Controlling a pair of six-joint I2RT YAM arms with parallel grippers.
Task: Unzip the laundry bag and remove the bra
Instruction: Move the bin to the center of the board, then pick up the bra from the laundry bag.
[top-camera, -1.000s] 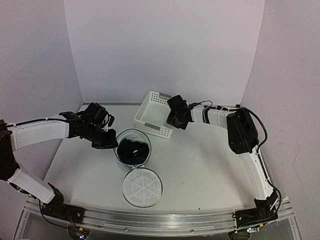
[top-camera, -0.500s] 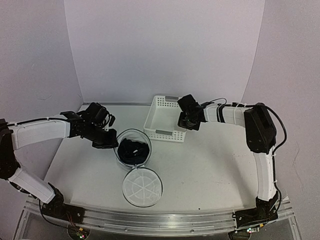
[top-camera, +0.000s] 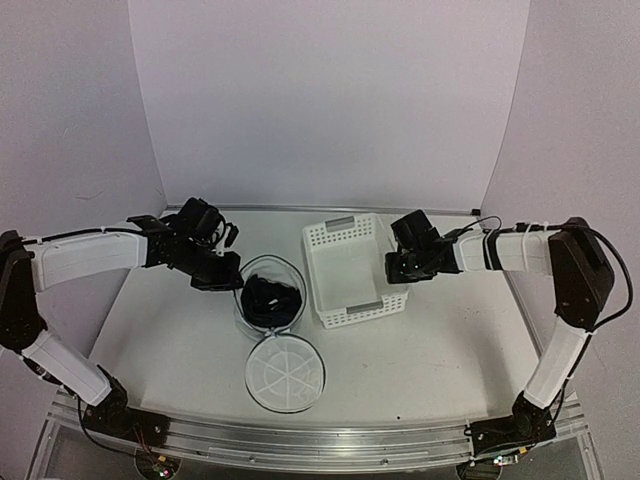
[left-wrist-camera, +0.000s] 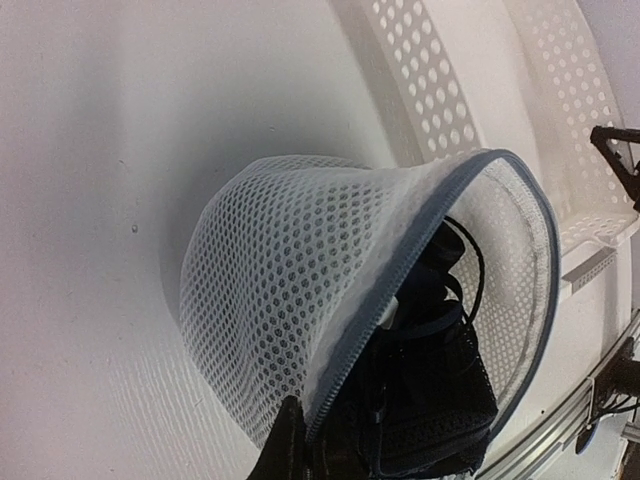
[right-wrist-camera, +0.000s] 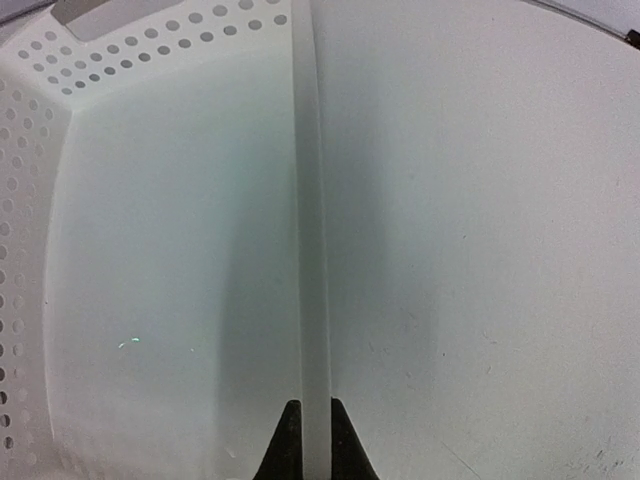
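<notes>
Left of the white perforated plastic basket (top-camera: 350, 268), the rim of the translucent mesh laundry bag (left-wrist-camera: 270, 300) is being pinched by the left gripper (top-camera: 232, 283); the basket's wall is being pinched by the right gripper (top-camera: 392, 272).

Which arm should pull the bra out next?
Probably right: the left gripper pinches the laundry bag at its open rim, bra exposed; the right gripper grips only the basket wall nearby.

The laundry bag (left-wrist-camera: 290, 290) is translucent white honeycomb mesh cloth with grey woven trim. The bra (left-wrist-camera: 430, 400): black matt fabric. The basket (top-camera: 350, 270): smooth perforated white plastic. The tabletop (top-camera: 430, 340): matt white.
</notes>
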